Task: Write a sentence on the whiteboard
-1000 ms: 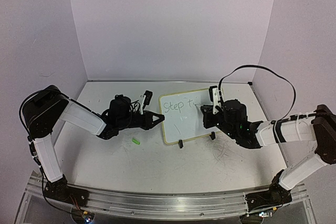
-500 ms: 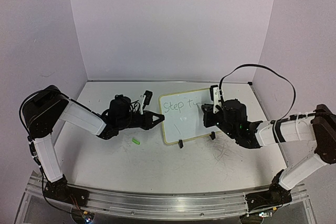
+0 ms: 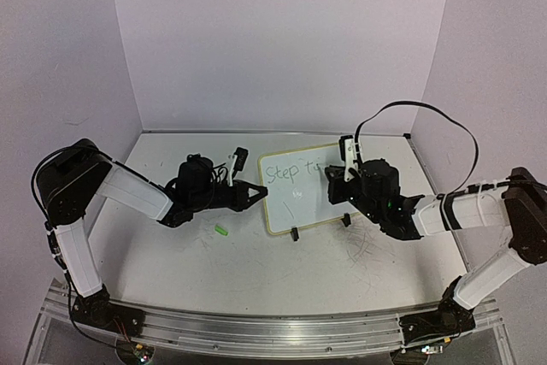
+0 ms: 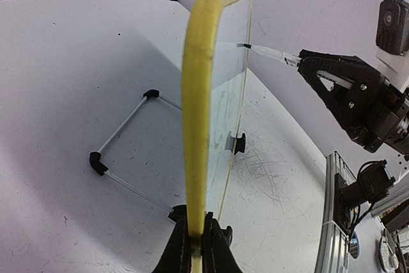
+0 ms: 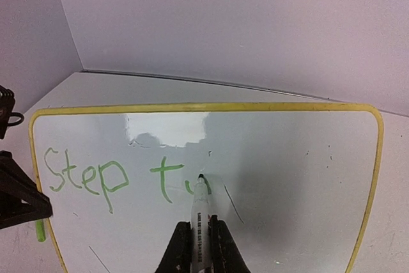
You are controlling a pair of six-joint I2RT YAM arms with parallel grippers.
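Observation:
The whiteboard (image 3: 299,203) stands tilted on its wire stand at mid-table. My left gripper (image 3: 260,194) is shut on its yellow-green rim (image 4: 195,126) at the left edge, with the jaws pinching the rim (image 4: 197,241). My right gripper (image 5: 200,238) is shut on a white marker (image 5: 200,212). The marker's tip touches the board face (image 5: 287,158) just right of the letter "t". The sentence (image 5: 89,174) reads "Step t" in green, followed by a small curved stroke. In the top view, the right gripper (image 3: 335,179) sits at the board's right half.
A small green cap (image 3: 221,230) lies on the table left of the board. Grey scuff marks (image 3: 363,250) cover the tabletop in front right. The silver wire stand (image 4: 121,139) juts out behind the board. Walls close three sides; an aluminium rail (image 3: 256,326) runs along the front.
The right gripper has shifted slightly left along the board with the marker, and a short stroke has appeared after the "t". The left arm and board have not moved.

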